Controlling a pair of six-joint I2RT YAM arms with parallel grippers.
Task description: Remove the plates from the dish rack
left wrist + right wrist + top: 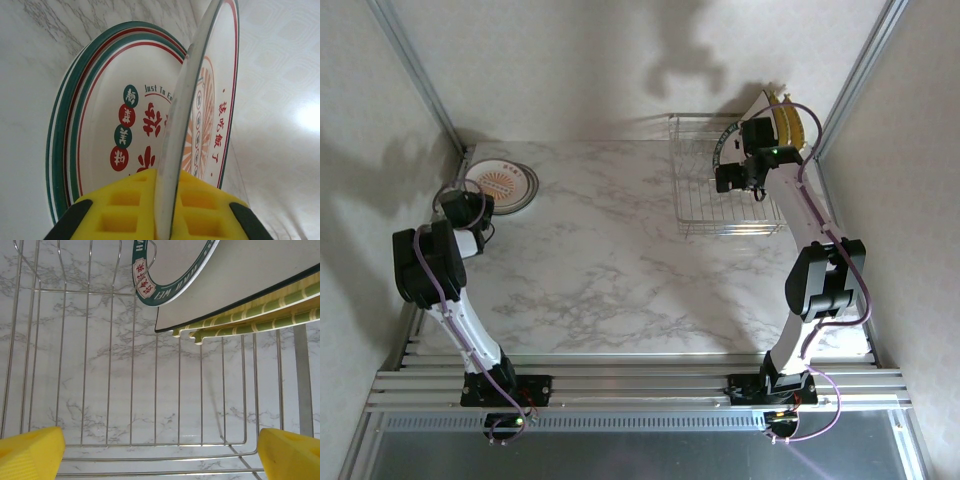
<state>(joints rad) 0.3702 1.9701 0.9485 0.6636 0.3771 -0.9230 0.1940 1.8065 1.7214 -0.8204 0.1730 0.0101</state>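
Note:
My left gripper [167,202] is shut on the rim of a round white plate [186,115], which I see edge-on between the yellow pads. Just behind it lies a stack of round plates [100,125] with green and red rims. From above, this plate [501,185] sits at the table's far left, with the left gripper [470,207] at its near edge. My right gripper [160,455] is open over the dish rack [155,390], nothing between its pads. A teal-rimmed round plate [165,287], a white square plate [240,285] and two striped mustard plates [272,315] stand at the rack's far end.
The wire rack [705,215] stands at the back right of the marble table [610,260], close to the right wall post. A metal frame post runs down past the plate stack at the back left.

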